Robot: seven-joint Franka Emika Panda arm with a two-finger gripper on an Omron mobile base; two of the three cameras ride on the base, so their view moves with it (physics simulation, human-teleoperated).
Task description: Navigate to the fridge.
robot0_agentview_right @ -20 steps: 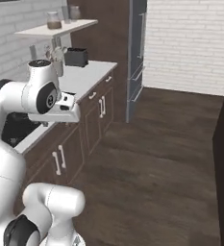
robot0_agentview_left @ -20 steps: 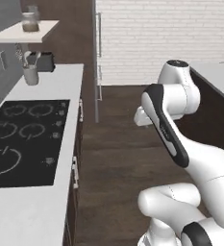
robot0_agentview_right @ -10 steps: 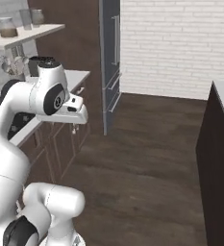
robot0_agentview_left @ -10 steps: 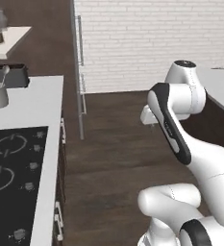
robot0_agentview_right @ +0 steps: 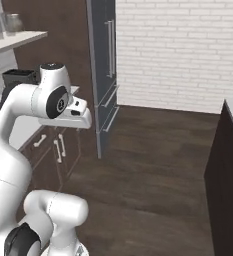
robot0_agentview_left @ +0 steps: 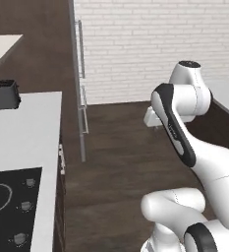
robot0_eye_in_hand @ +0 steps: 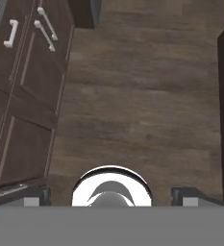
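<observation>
Since a second ago the whole scene has slid across both base views: that is the base driving and turning, not the kitchen moving. The cooktop (robot0_agentview_left: 10,209) has dropped toward 8 o'clock in the left base view, and the fridge (robot0_agentview_right: 104,70) has grown larger, now standing at about 11 o'clock in the right base view, its long silver bar handles (robot0_agentview_right: 109,48) clear to see. In the left base view only its edge and handles (robot0_agentview_left: 81,81) show, at about 11 o'clock. The robot seems to be closing on the fridge but is not yet squared up to it; open wood floor (robot0_agentview_right: 153,170) lies between them.

The arm is folded high, and the tool (robot0_eye_in_hand: 111,194) looks down at floor beside the dark cabinet doors (robot0_eye_in_hand: 31,72). Its fingertips (robot0_eye_in_hand: 190,194) stand wide apart, holding nothing. The small black toaster (robot0_agentview_left: 3,94) sits on the worktop (robot0_agentview_left: 30,133).
</observation>
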